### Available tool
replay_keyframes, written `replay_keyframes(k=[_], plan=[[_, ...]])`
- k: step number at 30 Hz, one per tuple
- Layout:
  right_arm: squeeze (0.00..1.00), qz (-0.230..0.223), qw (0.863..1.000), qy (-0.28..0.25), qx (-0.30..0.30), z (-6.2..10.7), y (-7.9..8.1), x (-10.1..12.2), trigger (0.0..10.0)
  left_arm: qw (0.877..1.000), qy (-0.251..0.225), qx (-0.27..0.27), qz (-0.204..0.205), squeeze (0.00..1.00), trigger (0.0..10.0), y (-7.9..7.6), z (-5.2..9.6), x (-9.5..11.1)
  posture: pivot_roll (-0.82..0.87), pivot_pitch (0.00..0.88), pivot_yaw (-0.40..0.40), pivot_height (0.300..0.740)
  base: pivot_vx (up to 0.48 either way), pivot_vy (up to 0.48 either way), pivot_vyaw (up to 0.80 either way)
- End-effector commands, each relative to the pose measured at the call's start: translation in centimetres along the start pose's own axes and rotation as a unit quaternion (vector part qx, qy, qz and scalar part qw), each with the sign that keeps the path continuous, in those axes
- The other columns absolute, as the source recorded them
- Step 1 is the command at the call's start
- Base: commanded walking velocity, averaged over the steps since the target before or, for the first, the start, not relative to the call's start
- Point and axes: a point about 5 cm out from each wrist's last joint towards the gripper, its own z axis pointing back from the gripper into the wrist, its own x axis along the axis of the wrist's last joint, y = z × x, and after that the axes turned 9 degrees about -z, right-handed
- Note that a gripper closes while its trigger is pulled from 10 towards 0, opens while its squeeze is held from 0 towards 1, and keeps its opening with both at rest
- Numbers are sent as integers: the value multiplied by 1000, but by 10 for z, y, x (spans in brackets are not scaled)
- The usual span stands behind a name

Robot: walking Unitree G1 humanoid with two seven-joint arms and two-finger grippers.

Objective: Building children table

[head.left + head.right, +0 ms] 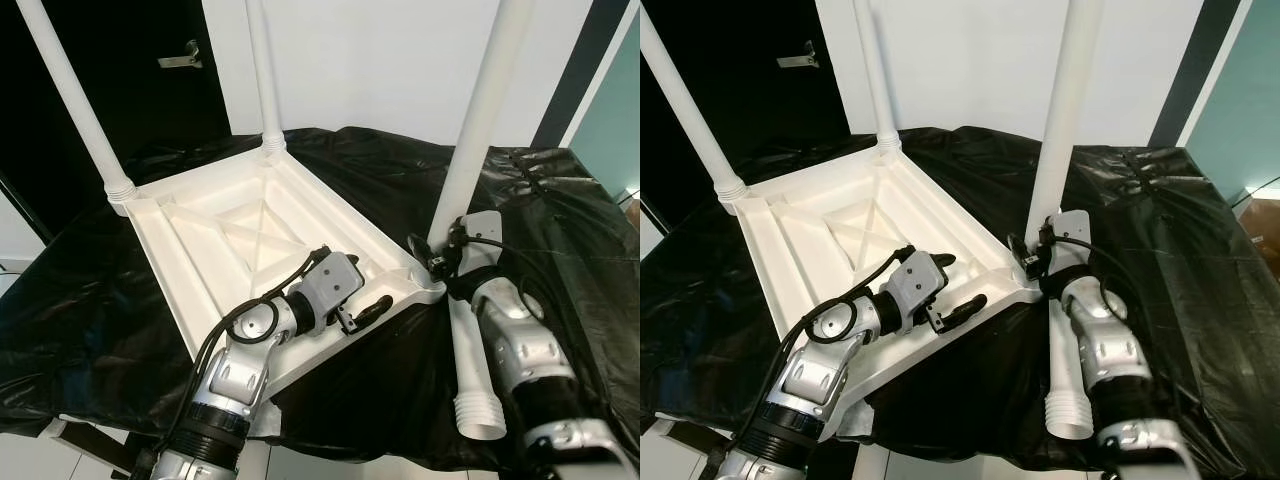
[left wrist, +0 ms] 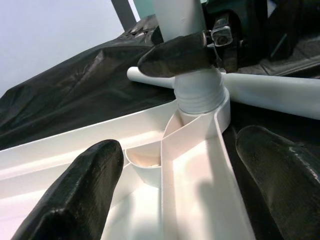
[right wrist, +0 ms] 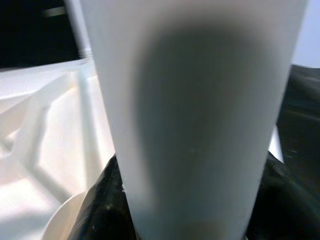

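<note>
The white plastic tabletop [image 1: 240, 250] lies upside down on a black-draped surface [image 1: 560, 230], three legs standing in its corners. It is judged light, stiff and slippery. The third leg [image 1: 480, 130] is clamped near its base by the right gripper [image 1: 440, 255]; a fourth leg [image 1: 472, 370] lies beside it. The left gripper [image 1: 352, 300] is held apart over the rim.

Tabletop [image 1: 230, 235] and legs [image 1: 480, 120]: smooth white plastic, slight sheen. Sheet [image 1: 560, 230] on worktop: glossy, wrinkled black plastic.
</note>
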Motion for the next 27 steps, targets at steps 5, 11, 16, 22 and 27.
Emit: replay_keyframes(k=[5, 11, 16, 22, 27], plan=[[0, -41, 985, 62, -157, 19, 17, -35, 10000, 998, 9, 67, 4, 0, 10000, 12, -2, 0, -25, 0, 21, 740, 0, 0, 0], [0, -37, 990, 42, -128, 19, 25, -27, 10000, 998, 9, 66, 0, 0, 10000, 14, -2, 0, -30, 0, 24, 740, 0, 0, 0], [0, -37, 990, 36, -129, 19, 22, -24, 10000, 998, 10, 67, -4, 0, 10000, 16, -2, 1, -31, 0, 16, 740, 0, 0, 0], [1000, -50, 993, 24, -102, 21, 29, -17, 10000, 997, 11, 73, -2, 0, 10000, 18, 0, -1, -43, 0, 17, 740, 0, 0, 0], [1000, -75, 997, 16, -32, 26, 28, -10, 10000, 997, 10, 70, -4, 0, 10000, 18, 0, 0, -45, 0, 17, 740, 0, 0, 0]])
